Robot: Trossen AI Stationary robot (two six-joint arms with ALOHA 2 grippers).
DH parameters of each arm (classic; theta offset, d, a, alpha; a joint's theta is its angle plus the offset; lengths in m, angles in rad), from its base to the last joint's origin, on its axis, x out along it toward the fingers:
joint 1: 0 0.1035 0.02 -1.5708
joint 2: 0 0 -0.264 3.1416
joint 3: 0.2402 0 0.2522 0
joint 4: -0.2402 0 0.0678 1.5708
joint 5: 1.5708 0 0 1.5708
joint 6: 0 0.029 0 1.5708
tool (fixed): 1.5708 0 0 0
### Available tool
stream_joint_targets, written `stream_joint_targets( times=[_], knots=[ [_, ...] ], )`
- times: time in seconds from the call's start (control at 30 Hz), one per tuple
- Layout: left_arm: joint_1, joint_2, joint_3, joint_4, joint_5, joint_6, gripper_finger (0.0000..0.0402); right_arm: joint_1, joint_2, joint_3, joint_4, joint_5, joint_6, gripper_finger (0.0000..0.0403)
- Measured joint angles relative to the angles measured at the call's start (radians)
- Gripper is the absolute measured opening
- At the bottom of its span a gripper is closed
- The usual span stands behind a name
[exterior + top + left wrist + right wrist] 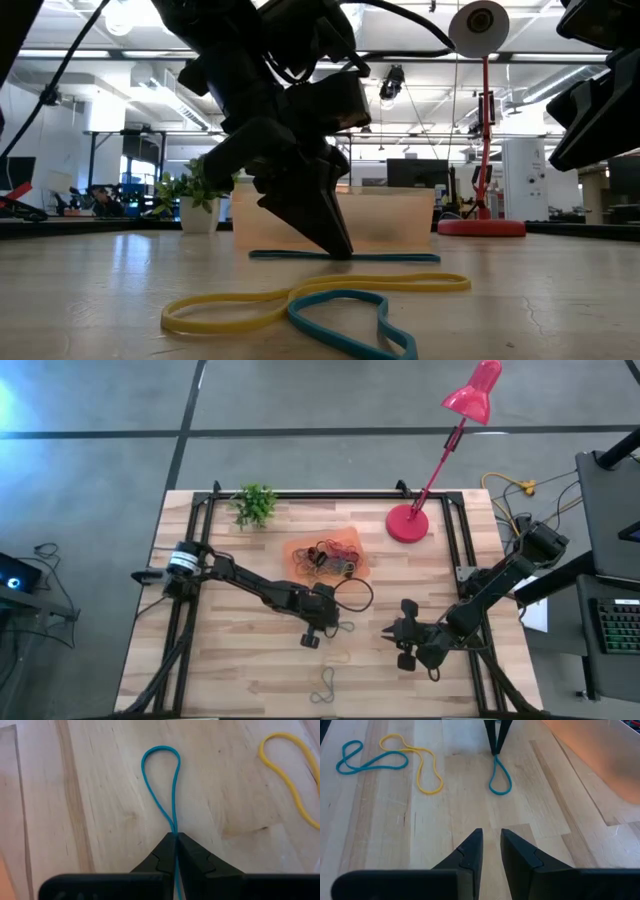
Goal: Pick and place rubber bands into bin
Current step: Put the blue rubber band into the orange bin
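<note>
My left hand [176,840] is pinched shut on the teal rubber band [162,780], which lies flat on the bench [100,820] just short of the orange bin [325,560]. It's light and floppy; I judge mid-loop the surest hold. My right hand [491,842] waits nearby, slightly parted, empty. Bare pale wood; an open workshop lies behind.

No readable text, labels, brands or numbers can be made out anywhere, not on the table, the arms or the room behind.
</note>
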Motion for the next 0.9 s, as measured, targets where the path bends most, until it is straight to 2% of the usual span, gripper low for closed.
stream_joint_targets(
  times=[0.9],
  knots=[
    [-0.041, -0.126, 0.001, 0.004, -0.061, 0.021, 0.0000, 0.000, 0.000, -0.011, 0.000, 0.000, 0.009, 0.0057]
  ],
)
